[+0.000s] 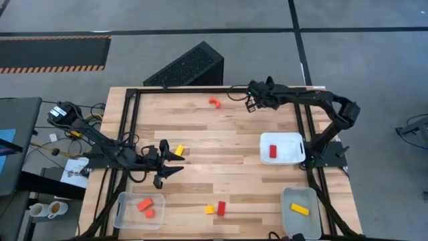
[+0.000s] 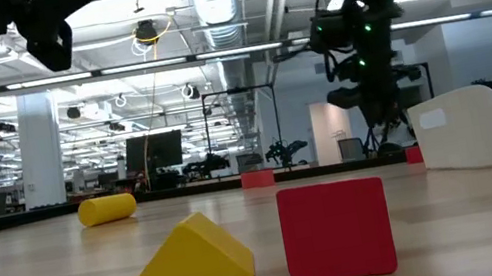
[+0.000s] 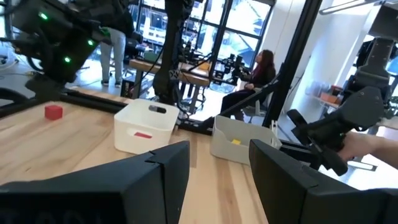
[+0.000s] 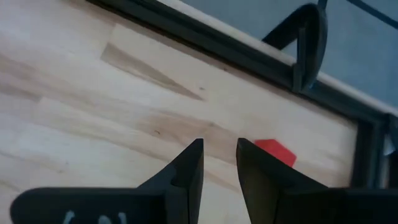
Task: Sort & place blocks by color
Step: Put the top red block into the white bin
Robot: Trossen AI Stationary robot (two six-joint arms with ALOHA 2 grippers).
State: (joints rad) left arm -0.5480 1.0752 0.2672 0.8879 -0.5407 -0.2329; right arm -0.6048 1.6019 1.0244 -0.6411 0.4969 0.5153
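A red-orange arch block lies on the table near the far edge; it shows in the right wrist view just beyond one finger. My right gripper hovers to the right of it, empty, with a narrow gap between its fingers. My left gripper is open and empty, raised above the table beside a yellow block. A yellow wedge and a red cube rest near the front edge.
A white tray at the right holds a red block. A grey tray at the front right holds a yellow bar. A clear tray at the front left holds orange blocks. A black frame borders the table.
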